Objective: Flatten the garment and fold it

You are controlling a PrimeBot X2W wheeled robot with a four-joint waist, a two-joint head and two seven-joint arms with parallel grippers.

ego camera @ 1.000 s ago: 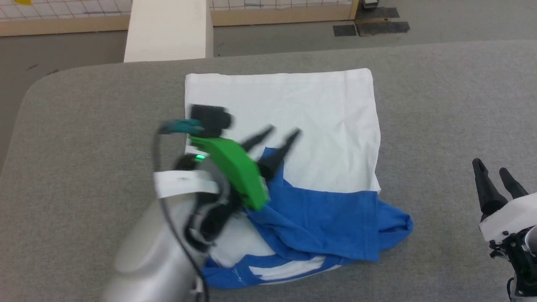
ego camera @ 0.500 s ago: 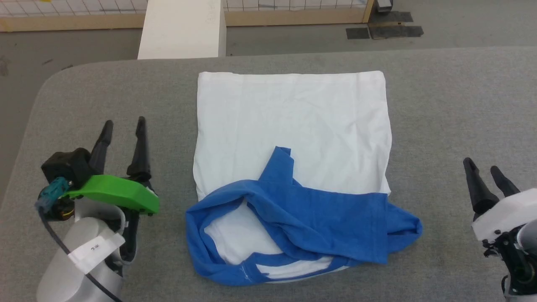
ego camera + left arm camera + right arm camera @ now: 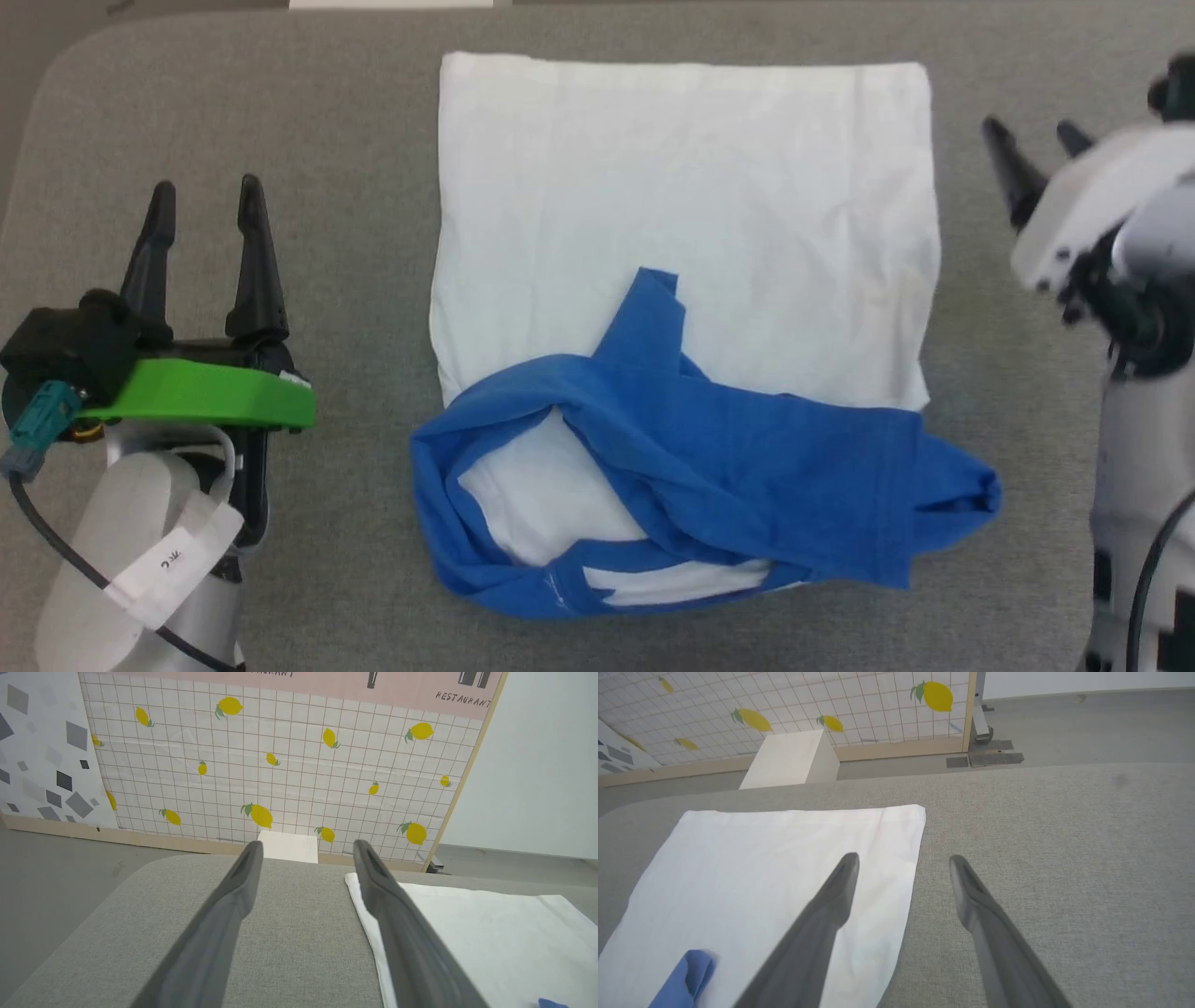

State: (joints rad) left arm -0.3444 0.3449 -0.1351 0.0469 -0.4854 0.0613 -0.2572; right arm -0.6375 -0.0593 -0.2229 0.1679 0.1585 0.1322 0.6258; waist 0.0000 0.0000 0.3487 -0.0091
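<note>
The garment (image 3: 681,233), a white T-shirt with royal-blue trim, lay in the middle of the grey cloth-topped table (image 3: 355,112). Its white body was spread flat in a rough rectangle towards the far edge and was lightly creased. At the near end the blue fabric (image 3: 747,457) was bunched and folded over the white. One blue point reached up onto the body, and a blue corner stuck out past the right side.

The left gripper (image 3: 205,187) stood well to the left of the shirt over bare table. Its two dark fingers were spread wide and held nothing, with a green bracket (image 3: 205,397) behind them. From the left wrist, the gripper (image 3: 307,844) pointed along the table, with the shirt's white edge (image 3: 467,933) beside one finger.

The right gripper (image 3: 1030,131), slightly blurred in the head view, was beside the shirt's far right corner, its jaws wide apart and empty. From the right wrist, the gripper (image 3: 902,857) showed one finger against the white cloth (image 3: 761,868) and the other against bare table. Neither finger touched the surface.

Beyond the table stood a white block (image 3: 789,758) and a tiled wall panel (image 3: 280,765) printed with lemons.
</note>
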